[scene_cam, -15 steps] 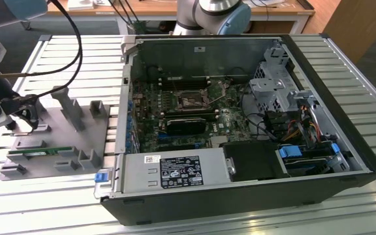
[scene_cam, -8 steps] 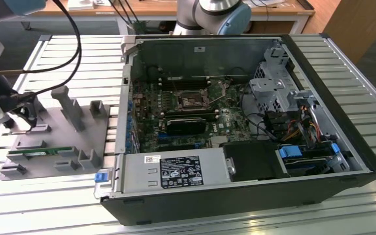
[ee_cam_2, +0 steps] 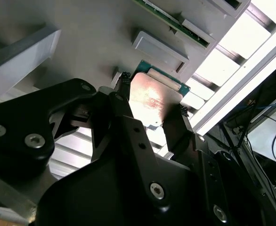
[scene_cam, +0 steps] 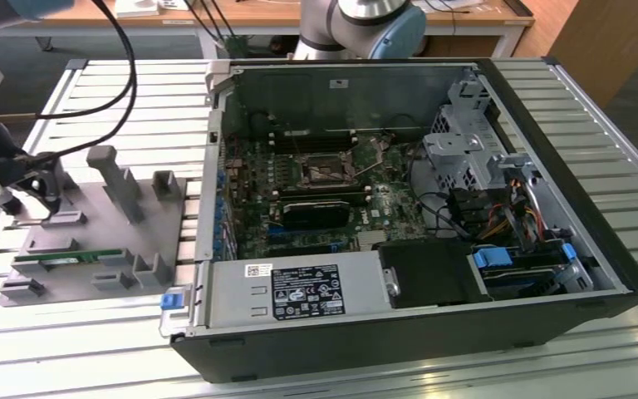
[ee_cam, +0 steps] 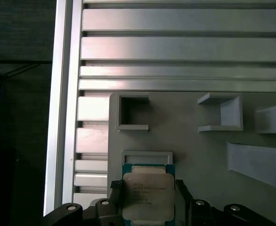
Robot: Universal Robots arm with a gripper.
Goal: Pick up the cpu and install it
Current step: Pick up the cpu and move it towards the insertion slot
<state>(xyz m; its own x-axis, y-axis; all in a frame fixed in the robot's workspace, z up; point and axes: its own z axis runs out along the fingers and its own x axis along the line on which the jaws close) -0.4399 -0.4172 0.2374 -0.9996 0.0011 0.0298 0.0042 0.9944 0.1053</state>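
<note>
Pick-up step: at 9 o'clock from the computer case (scene_cam: 408, 332), the gripper (ee_cam: 148, 188) is clamped on two opposite edges of the cpu (ee_cam: 146, 200), at its nest on the grey fixture plate (scene_cam: 86, 208), which also holds a memory stick (scene_cam: 70, 259). The case's motherboard socket (scene_cam: 327, 172) looks vacant; seating there would call for a level, squarely aligned chip.

The cpu (ee_cam: 146, 197) has a silver-grey top with a thin teal-green rim, and the hand (ee_cam: 148, 186) is black. The fixture plate (scene_cam: 86, 239) is plain grey, the memory stick (scene_cam: 70, 258) green, the slatted bench (scene_cam: 630, 125) silvery, and the computer case (scene_cam: 408, 341) black with blue clips (scene_cam: 173, 301).
</note>
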